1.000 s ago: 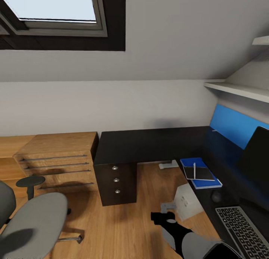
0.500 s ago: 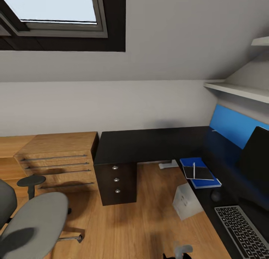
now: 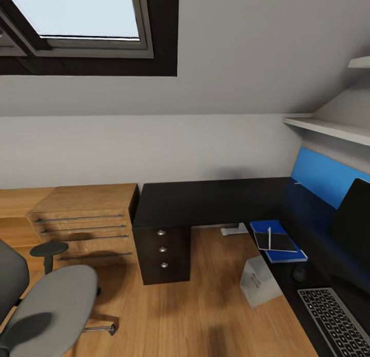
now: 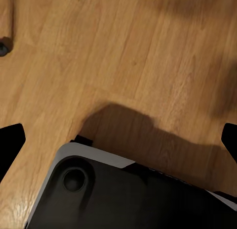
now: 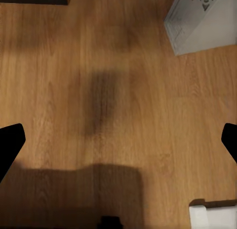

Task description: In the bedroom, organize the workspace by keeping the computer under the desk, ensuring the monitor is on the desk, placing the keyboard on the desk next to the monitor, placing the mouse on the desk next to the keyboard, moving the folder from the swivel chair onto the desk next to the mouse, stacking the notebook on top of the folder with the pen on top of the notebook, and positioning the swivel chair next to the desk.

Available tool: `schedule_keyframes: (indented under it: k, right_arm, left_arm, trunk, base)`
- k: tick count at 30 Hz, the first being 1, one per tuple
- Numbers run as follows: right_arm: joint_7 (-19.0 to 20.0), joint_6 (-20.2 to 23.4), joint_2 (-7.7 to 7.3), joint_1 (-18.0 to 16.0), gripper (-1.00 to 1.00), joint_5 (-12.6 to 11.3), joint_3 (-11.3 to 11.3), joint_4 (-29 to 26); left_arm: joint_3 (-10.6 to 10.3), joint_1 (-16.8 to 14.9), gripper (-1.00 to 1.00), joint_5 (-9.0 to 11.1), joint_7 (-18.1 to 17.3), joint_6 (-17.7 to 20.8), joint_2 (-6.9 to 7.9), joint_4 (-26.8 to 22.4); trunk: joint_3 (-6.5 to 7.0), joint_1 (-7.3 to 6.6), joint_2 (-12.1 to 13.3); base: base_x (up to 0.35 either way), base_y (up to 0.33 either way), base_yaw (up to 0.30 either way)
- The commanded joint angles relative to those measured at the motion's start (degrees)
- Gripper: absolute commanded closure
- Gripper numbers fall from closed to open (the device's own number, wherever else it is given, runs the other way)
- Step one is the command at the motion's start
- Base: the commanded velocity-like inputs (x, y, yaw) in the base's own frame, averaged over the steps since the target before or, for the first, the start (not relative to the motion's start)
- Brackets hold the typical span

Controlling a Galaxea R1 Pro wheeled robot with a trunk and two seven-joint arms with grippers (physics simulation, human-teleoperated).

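The black-topped desk (image 3: pixel 205 200) runs along the back wall and down the right side. On its right wing lies the blue folder (image 3: pixel 283 255), with the dark notebook (image 3: pixel 280 241) on it and the pale pen (image 3: pixel 269 237) across the notebook. Nearer to me are the black mouse (image 3: pixel 299 273), the keyboard (image 3: pixel 336 321) and the monitor (image 3: pixel 354 226). The silver computer (image 3: pixel 259 281) (image 5: pixel 207 21) stands tilted on the floor at the desk's edge. At the lower left is the grey swivel chair (image 3: pixel 51 300). My left gripper (image 4: pixel 118 142) and right gripper (image 5: pixel 118 142) hang open over the wooden floor, both holding nothing.
A wooden drawer chest (image 3: pixel 85 218) stands left of the desk's black drawer unit (image 3: pixel 163 251). White wall shelves (image 3: pixel 329 128) hang above the blue back panel (image 3: pixel 321 174). My own dark base (image 4: pixel 123 194) lies under the left gripper. Wooden floor (image 3: pixel 205 305) stretches between chair and desk.
My right arm, seen low in the head view a second ago, has dropped out of that picture. The head camera has tilted up slightly; the desk's things lie as before.
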Motion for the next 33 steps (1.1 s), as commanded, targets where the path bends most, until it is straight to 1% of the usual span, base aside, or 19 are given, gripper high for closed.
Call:
schedule_keyframes:
  k: [1, 12, 21, 28, 33]
  right_arm:
    - [-0.19, -0.32, 0.06, -0.04, -1.0, -0.31, 0.5, 0.12]
    - [-0.25, -1.85, 0.01, 0.35, -1.0, -0.41, 0.46, 0.21]
    - [-0.24, -2.08, -0.35, 2.64, -1.0, -0.4, 0.37, 0.22]
    - [-0.23, -2.1, -1.32, 3.38, -1.0, -0.37, 0.37, 0.22]
    - [-0.25, -2.1, -1.7, 3.55, -1.0, -0.41, 0.4, 0.22]
  left_arm:
    - [0.07, 0.03, -1.0, 0.57, -0.27, 0.01, -0.02, -0.12]
    - [0.07, 0.02, -1.0, 0.48, -0.24, 0.06, 0.06, -0.23]
    - [0.07, 0.02, -1.0, 0.37, 0.02, 0.12, 0.09, -0.38]
    - [0.07, 0.04, -1.0, 0.45, 0.06, 0.15, 0.76, 0.02]
    - [0.07, 0.03, -1.0, 0.46, -0.2, -0.19, 1.05, 1.99]
  trunk:
    - [-0.02, 0.04, -0.11]
    - [0.92, 0.04, -0.11]
    - [1.7, 0.04, -0.11]
    - [2.31, 0.04, -0.11]
    - [2.69, 0.04, -0.11]
  base:
    - [0.0, 0.0, 0.07]
    - [0.0, 0.0, 0.068]
    - [0.0, 0.0, 0.067]
    - [0.0, 0.0, 0.067]
    - [0.0, 0.0, 0.129]
